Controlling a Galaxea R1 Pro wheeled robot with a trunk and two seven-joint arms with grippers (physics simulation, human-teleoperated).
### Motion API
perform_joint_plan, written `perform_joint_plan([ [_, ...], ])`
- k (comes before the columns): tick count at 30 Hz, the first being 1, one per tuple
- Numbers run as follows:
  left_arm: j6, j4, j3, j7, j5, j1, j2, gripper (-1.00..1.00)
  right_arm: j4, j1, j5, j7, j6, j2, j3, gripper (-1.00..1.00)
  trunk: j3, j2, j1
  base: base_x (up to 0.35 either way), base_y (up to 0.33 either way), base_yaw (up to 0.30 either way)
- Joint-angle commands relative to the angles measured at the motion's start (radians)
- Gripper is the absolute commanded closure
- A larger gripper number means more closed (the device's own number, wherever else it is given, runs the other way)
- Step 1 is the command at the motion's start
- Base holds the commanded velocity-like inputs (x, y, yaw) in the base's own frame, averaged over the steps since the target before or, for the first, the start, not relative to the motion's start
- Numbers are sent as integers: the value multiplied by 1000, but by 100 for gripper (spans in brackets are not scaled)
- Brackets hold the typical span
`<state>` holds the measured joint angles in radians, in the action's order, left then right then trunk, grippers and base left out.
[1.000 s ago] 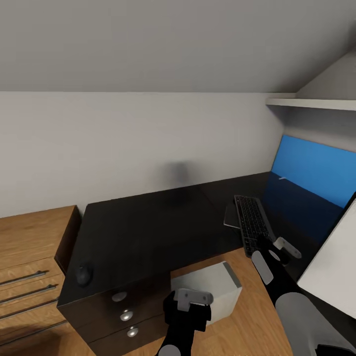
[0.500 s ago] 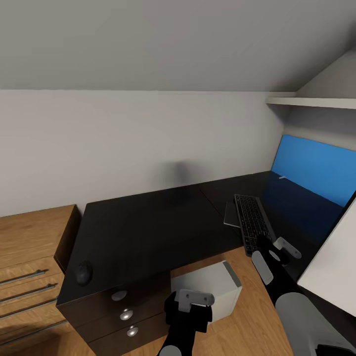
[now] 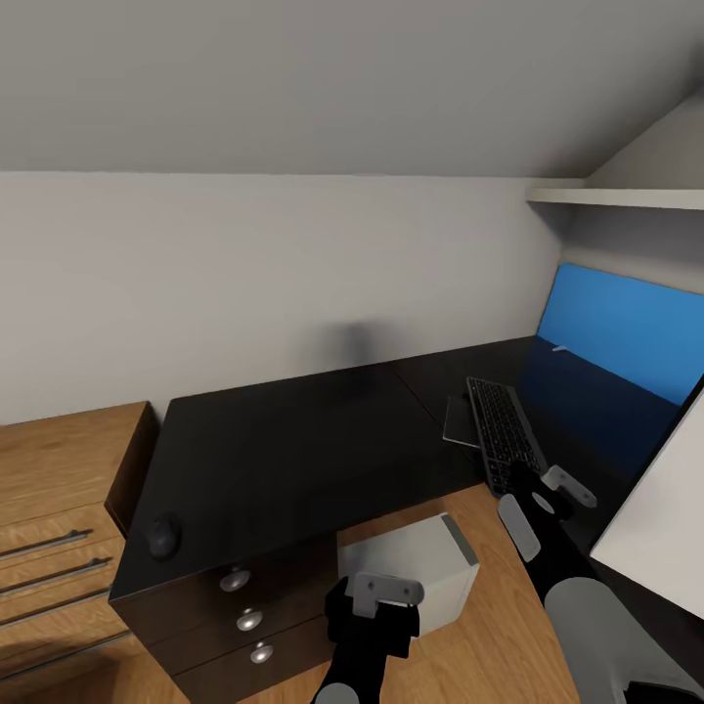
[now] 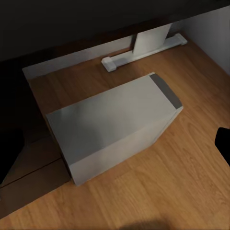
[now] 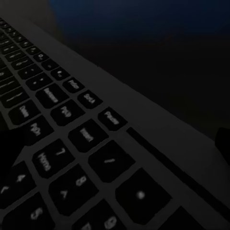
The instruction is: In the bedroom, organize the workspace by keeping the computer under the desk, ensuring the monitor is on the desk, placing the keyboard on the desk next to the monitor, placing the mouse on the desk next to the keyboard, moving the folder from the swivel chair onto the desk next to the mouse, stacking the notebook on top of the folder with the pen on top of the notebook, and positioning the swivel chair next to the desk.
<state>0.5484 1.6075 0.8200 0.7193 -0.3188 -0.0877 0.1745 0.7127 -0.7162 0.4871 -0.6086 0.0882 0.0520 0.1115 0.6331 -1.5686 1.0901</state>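
The right hand (image 3: 536, 494), its opening state indeterminable, is shown at the near end of the keyboard (image 3: 504, 431) on the black surface (image 3: 293, 450); the thin frame should be gripped squarely.

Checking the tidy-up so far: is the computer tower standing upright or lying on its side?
Cannot tell which; the computer rests flat and untilted on the wood floor, partly beneath the desk.
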Motion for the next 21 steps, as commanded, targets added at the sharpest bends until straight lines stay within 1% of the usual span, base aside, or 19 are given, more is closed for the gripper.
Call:
perform_joint_plan([
  [1, 2, 1, 1, 9, -8, -1, 0, -100, -20, 0, 25, 0, 8, 0, -1, -100, 1, 0, 0, 0, 0, 0],
  [11, 2, 0, -1, 5, -9, -1, 0, -100, -23, 0, 25, 4, 8, 0, -1, -100, 1, 0, 0, 0, 0, 0],
  [13, 2, 0, 3, 5, -9, -1, 0, -100, -24, 0, 25, 4, 8, 0, -1, -100, 1, 0, 0, 0, 0, 0],
  [15, 2, 0, 14, 5, -9, -1, 0, -100, -24, 0, 25, 4, 8, 0, -1, -100, 1, 0, 0, -39, 36, 0],
  [21, 2, 0, 30, 5, -9, -1, 0, -100, -25, 0, 25, 6, 8, 0, -1, -100, 1, 0, 0, -130, 119, 0],
])
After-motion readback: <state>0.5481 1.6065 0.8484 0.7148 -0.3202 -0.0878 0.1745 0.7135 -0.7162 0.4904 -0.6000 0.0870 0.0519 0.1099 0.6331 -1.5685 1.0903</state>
